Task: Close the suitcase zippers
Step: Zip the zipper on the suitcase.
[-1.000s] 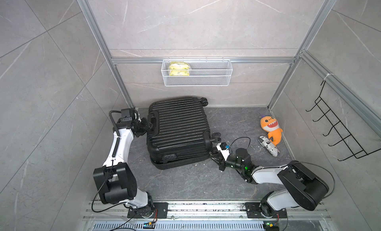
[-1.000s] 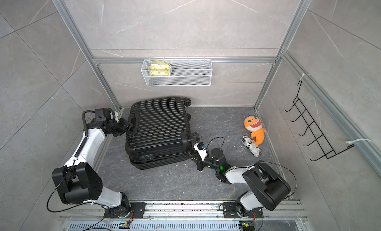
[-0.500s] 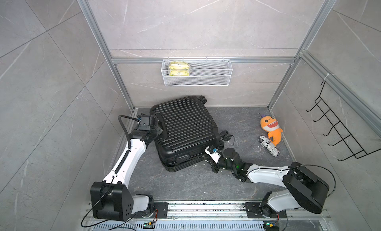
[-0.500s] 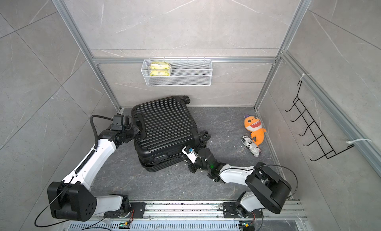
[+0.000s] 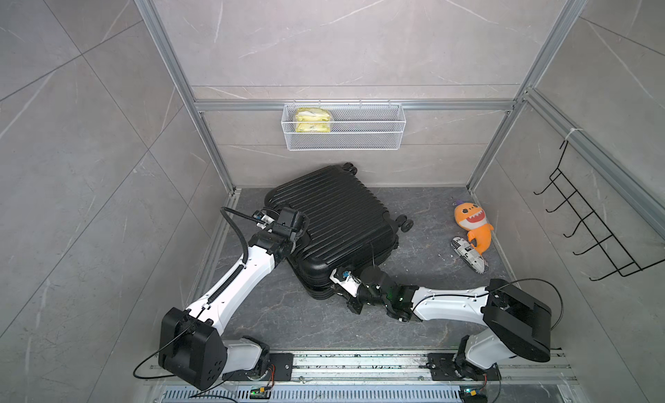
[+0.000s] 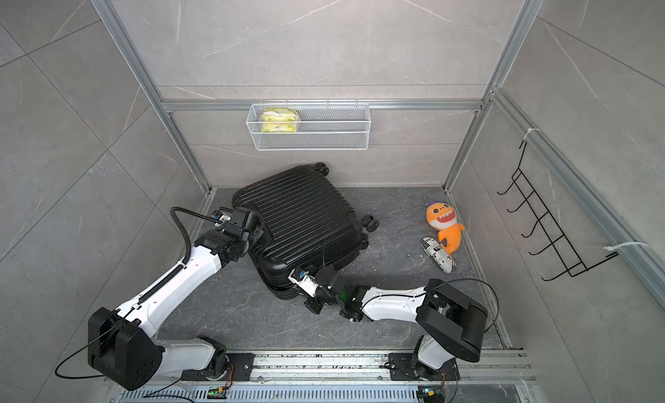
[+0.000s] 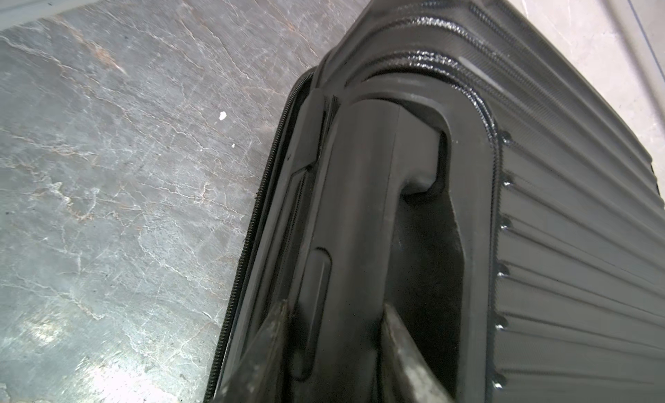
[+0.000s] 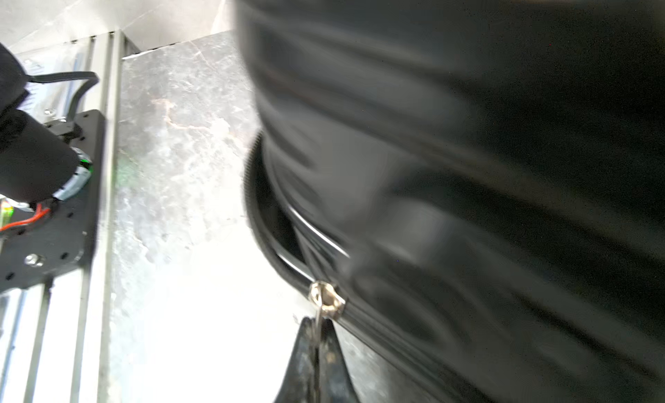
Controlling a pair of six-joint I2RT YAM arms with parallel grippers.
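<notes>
We see the case (image 5: 334, 217) lying flat on the floor (image 5: 306, 322), turned askew with one rounded corner toward the rail (image 5: 360, 360). Our left gripper (image 7: 334, 306) is clamped on the handle (image 7: 360, 203) set in the case's side edge, with a finger (image 7: 266, 354) on each flank of the bar. Just outside that gripper the zipper (image 7: 248, 239) runs along the rim, and past it there is a broad stretch of floor before the side wall (image 5: 201, 232). Our right gripper (image 8: 316, 325) is pinched together on the pull (image 8: 318, 316) of a silver slider (image 8: 325, 298), low on the case's near corner. Ahead of this gripper the two tracks stand apart, with a dark gap between them where they curve round the corner. Behind it the seam looks joined, though that view is blurred. On the gripper's outer side the floor is bare right up to the rail, which leaves open room there. The wheels (image 5: 405, 225) stick out from the edge on the far side of the right gripper, and the toy (image 5: 471, 225) lies well apart beyond them. The corner farthest from both grippers sits near the back wall, under the basket (image 5: 360, 138)
</notes>
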